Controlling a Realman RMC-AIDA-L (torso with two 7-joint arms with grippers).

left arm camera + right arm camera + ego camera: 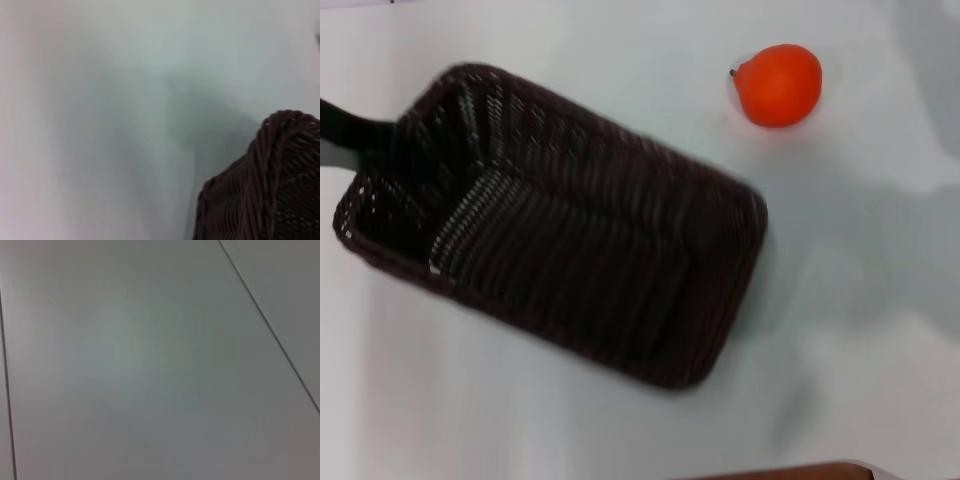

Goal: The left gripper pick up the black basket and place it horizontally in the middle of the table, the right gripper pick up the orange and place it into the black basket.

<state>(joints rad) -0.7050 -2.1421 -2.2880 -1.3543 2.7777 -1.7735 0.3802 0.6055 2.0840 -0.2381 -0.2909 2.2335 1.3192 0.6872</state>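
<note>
Your black basket (570, 240) sits on the counter (860, 330) at a slant, one short end toward the left edge and the other angled toward the middle. The left gripper (345, 125) shows only as a dark shape meeting that left end's rim; its fingers are clenched on the rim. The orange (779, 85) rests apart, beyond the basket's right end. Your right gripper is out of sight.
</note>
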